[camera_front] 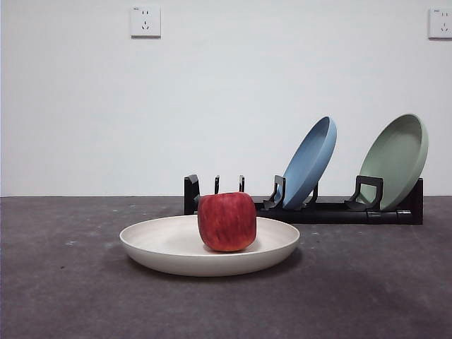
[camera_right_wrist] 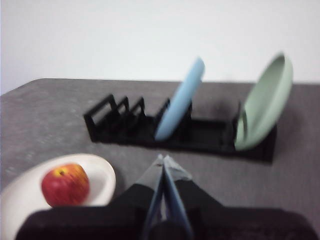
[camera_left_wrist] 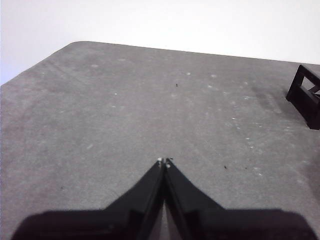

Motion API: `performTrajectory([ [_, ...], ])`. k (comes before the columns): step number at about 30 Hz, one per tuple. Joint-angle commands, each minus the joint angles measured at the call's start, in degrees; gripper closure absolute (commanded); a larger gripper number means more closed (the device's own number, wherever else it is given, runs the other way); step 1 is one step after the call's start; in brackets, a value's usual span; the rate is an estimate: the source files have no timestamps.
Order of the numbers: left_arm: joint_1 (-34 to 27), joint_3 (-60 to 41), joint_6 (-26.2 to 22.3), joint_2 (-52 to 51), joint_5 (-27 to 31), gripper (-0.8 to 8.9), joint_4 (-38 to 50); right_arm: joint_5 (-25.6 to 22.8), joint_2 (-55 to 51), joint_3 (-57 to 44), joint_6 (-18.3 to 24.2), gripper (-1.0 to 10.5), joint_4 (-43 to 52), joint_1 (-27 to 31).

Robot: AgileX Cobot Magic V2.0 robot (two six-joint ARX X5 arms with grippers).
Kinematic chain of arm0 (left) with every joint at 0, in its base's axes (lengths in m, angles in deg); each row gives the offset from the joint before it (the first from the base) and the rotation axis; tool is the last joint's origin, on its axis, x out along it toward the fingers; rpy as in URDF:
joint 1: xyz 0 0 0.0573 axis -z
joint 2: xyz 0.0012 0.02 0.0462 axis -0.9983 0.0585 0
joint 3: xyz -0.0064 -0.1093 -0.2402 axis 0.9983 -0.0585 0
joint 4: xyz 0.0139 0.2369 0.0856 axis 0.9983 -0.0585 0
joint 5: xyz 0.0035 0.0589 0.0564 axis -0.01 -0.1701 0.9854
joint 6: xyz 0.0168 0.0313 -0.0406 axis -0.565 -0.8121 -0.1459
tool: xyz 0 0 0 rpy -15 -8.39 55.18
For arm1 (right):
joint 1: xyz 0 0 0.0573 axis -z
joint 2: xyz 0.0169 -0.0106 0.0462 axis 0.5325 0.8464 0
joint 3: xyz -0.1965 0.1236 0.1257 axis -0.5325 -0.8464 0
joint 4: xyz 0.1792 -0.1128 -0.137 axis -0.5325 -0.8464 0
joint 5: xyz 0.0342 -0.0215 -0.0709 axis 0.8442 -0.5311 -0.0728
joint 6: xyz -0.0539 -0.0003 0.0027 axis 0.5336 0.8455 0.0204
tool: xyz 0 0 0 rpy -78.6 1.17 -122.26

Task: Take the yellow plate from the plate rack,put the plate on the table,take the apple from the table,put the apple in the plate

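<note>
The yellow plate point(camera_front: 176, 248) lies flat on the dark grey table point(camera_front: 63, 296), in front of the black plate rack point(camera_front: 332, 210). The red apple point(camera_front: 227, 221) rests inside the plate, right of its middle. In the right wrist view the plate point(camera_right_wrist: 20, 192) and apple point(camera_right_wrist: 65, 184) appear beside my right gripper point(camera_right_wrist: 163, 159), which is shut, empty and raised back from them, with the rack point(camera_right_wrist: 125, 125) beyond it. My left gripper point(camera_left_wrist: 164, 162) is shut and empty over bare table, with one end of the rack point(camera_left_wrist: 306, 95) off to its side.
A blue plate point(camera_front: 309, 162) and a pale green plate point(camera_front: 397, 159) lean in the rack's middle and right slots. Its left slots hold nothing. Two wall sockets point(camera_front: 145, 21) sit high on the white wall behind.
</note>
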Motion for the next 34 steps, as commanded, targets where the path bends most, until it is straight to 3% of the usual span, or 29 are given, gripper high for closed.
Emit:
performTrajectory([
  [1,-0.15,-0.79,0.37,-0.15,-0.20,8.17,0.13,-2.05,-3.34,-5.95,-2.91,9.5,1.11,0.46],
  [12,-0.15,-0.79,0.37,-0.15,-0.20,8.17,0.13,-2.99,-11.34,-17.51,-4.61,9.5,1.09,0.48],
  [34,-0.15,-0.79,0.37,-0.15,-0.20,8.17,0.13,-4.04,-11.93,-17.53,-6.29,9.5,1.44,0.42],
])
